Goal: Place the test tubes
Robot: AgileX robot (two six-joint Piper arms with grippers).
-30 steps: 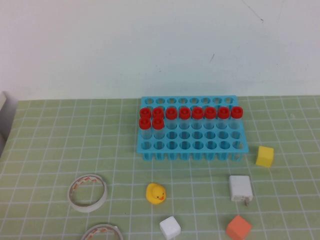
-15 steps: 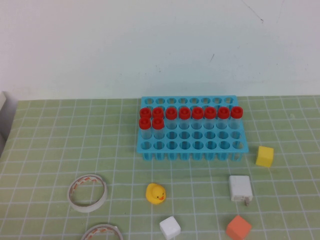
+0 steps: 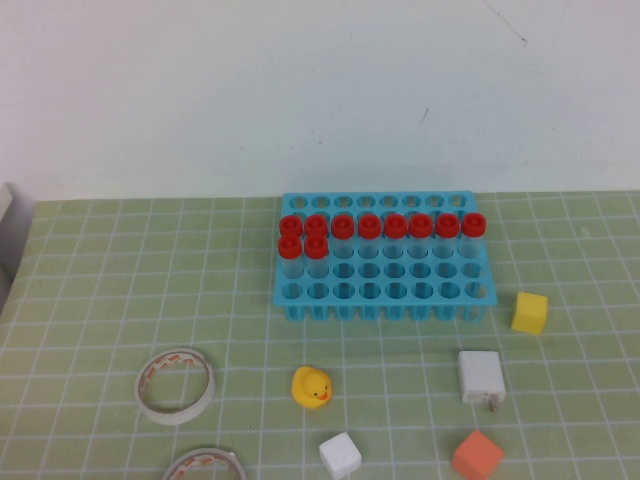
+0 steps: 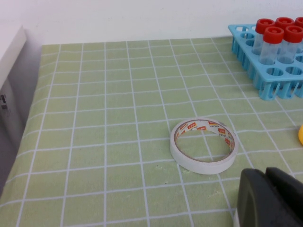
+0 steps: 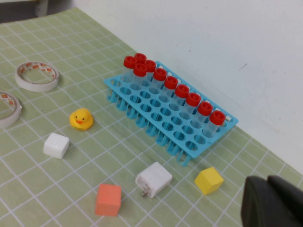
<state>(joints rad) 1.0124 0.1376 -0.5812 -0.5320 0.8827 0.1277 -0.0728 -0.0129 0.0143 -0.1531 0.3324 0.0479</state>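
Across blue rack (image 3: 380, 292): ten red-capped test tubes (image 3: 382, 228) seated, most holes vacant, none loose in sight; left hand (image 4: 272, 198) by tape roll (image 4: 203, 165), right hand (image 5: 274, 201) near yellow cube (image 5: 209, 180), both pressed together, empty.

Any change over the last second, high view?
Nothing visibly changed. Ten red-capped tubes stay in the blue rack. Left gripper is shut near the tape roll; right gripper is shut near the yellow cube; neither holds anything.
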